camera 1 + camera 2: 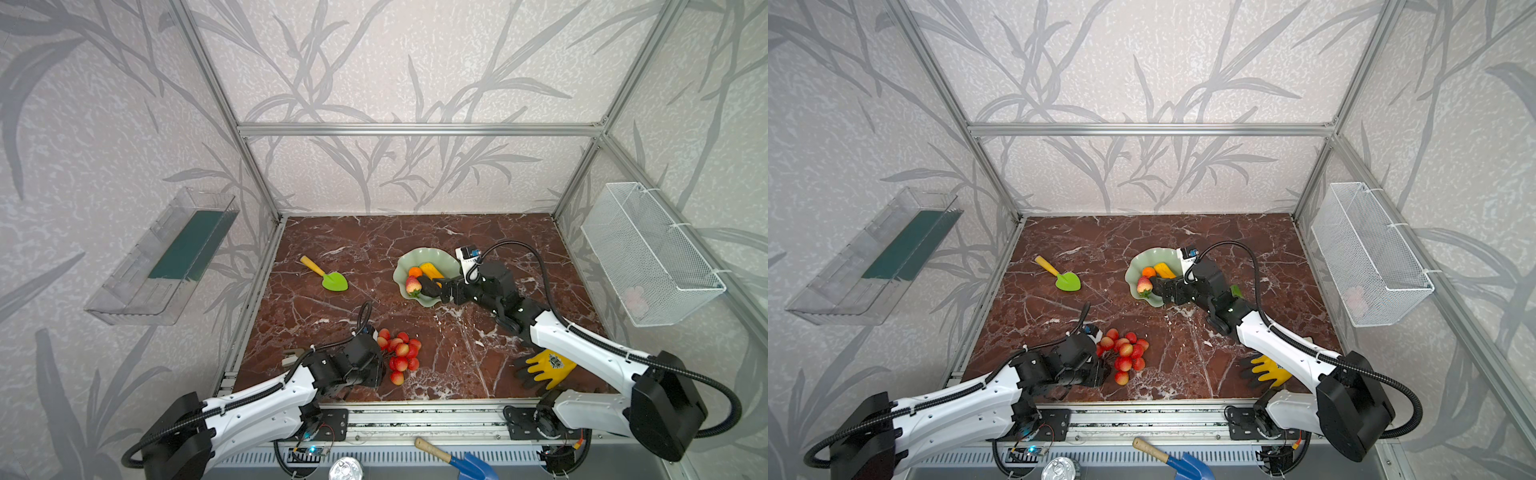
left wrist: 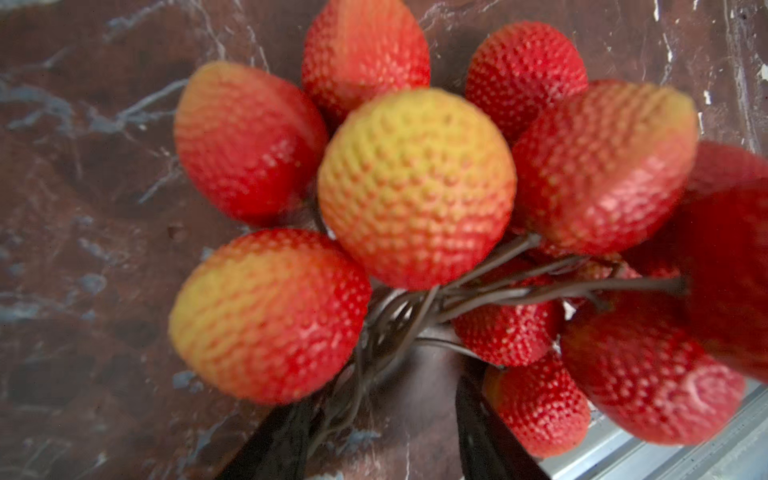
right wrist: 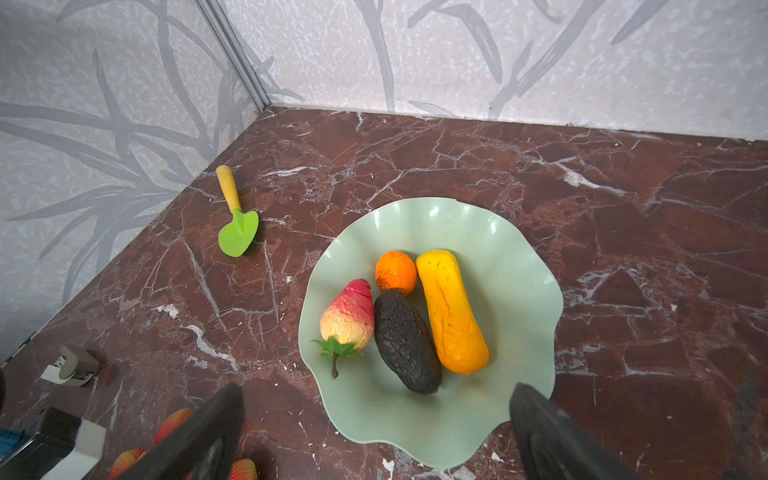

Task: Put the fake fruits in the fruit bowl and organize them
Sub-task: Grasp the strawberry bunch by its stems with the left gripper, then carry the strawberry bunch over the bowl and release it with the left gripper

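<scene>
Stage shown: four fruits lie in the dish and the last is about to be fetched. On the left wall hangs a clear tray (image 1: 166, 257), well out of the work. Below it, near the front of the desk (image 1: 374, 241), the left end effector (image 2: 384, 399) stands with its fingers (image 2: 282, 440) parted on either side of the dark stems of the bunch of red berries (image 1: 399, 353); bare desk shows between the fingers, so no pinch appears to be made. The bunch lies on the desk, well apart from the bowl. The next move, by this reading, is to close on the stem bundle, not on a berry, then lift and carry the bunch rightward and back.

A green toy shovel (image 1: 332, 280) lies farther back and left of that path, and should not obstruct it. Right of centre sits the fruit bowl (image 3: 519, 257), holding the strawberry (image 3: 349, 316), small orange ball (image 3: 395, 272), avocado (image 3: 405, 340) and elongated yellow-orange fruit (image 3: 451, 311), the last three touching. Free room for the bunch seems to lie along the rim.

The right end effector (image 3: 378, 399), spread wide and empty, hovers over the bowl's near edge; it probably has to clear away first. A yellow-and-black glove (image 1: 548, 365) lies under the right arm, and a white wire basket (image 1: 648, 249) hangs on the right wall.
</scene>
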`<state>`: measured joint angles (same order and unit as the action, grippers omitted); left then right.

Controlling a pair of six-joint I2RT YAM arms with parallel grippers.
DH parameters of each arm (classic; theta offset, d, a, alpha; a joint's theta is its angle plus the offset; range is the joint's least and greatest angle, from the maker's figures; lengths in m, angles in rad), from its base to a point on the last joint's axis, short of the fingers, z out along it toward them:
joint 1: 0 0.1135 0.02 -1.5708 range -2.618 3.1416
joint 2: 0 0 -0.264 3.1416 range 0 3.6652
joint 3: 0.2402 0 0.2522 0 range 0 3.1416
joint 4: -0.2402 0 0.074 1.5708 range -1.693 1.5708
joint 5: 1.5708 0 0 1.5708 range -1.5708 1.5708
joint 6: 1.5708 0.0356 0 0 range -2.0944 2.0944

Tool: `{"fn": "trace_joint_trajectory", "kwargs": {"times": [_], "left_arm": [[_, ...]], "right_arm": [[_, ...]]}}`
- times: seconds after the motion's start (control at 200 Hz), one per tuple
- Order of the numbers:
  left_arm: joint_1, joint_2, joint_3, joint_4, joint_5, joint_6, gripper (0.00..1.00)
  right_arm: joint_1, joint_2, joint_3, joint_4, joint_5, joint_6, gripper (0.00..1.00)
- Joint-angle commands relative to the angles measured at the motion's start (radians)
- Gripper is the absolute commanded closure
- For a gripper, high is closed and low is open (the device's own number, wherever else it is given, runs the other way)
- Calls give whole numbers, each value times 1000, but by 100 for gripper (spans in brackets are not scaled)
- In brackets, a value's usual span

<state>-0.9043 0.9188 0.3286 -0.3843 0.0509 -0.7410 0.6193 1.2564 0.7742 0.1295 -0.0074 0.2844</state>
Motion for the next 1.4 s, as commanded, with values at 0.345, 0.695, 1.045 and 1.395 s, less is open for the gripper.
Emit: {"fn": "trace_joint_trajectory", "kwargs": {"times": [0.345,0.695,1.045,1.395], "left_arm": [[-5,130,36,137,-13,34,61],[-4,64,20,170,-32,19,100],[-2,-236,66,71,-119,59,100],[-1,-243,286,11,-167,240,100]], "right_arm": [[-13,-67,-55,-10,29,11,0],[-19,-87,-76,-11,35,19,0],[-26,-103,-92,-10,43,28,1],[-38,-157,-129,0,79,47,1]]}}
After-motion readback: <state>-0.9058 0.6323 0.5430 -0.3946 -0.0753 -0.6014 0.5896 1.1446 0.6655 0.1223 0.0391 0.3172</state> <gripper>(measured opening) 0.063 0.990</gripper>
